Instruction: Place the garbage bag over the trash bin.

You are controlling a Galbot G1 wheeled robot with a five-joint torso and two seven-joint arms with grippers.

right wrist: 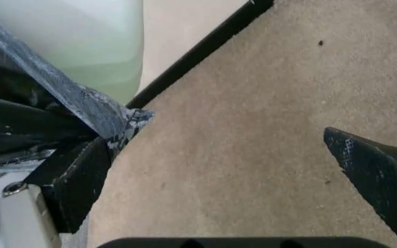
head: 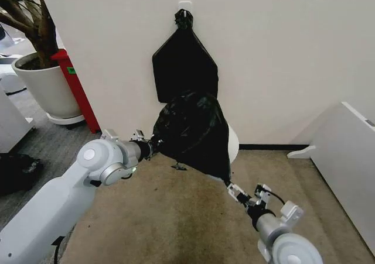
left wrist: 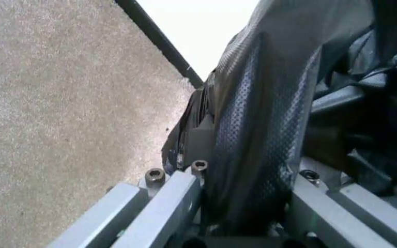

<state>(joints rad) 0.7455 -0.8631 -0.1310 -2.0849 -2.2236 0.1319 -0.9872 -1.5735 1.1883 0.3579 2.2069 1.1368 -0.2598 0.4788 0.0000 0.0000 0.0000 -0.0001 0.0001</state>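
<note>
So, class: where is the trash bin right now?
In the head view, the trash bin stands centre, against the wall, mostly hidden behind the garbage bag.

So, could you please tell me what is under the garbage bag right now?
The trash bin stands under the garbage bag; a strip of its white side shows on the robot's right. Its rim, opening and remaining wall are covered. The left gripper and right gripper are at the bag's edges.
</note>
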